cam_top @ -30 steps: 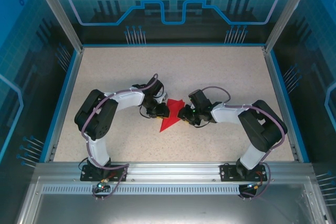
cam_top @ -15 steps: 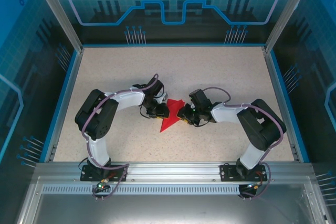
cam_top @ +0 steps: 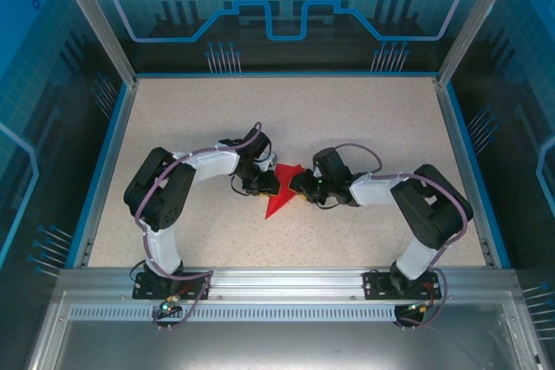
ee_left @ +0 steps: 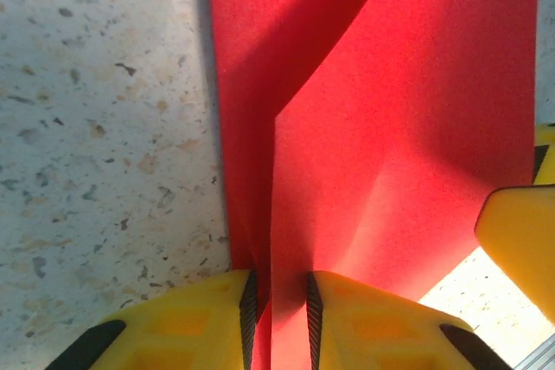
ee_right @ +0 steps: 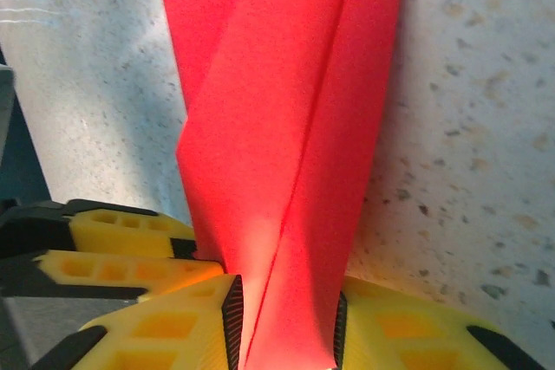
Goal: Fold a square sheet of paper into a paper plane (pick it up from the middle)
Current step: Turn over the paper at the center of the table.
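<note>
top external, left hand (cam_top: 267, 183) and right hand (cam_top: 299, 186) pinching folded red paper (cam_top: 278, 203)

Speckled beige table (cam_top: 217, 110) with blue rim, folded red paper (cam_top: 277, 204) near its middle, lower tip on the surface

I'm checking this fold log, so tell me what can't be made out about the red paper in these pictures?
Top external: the red paper is too small to read creases, and the left gripper and right gripper cover its upper part.
Left wrist: the paper's far end is cut off by the top edge.
Right wrist: its near end is hidden between the gripper's fingers.
</note>
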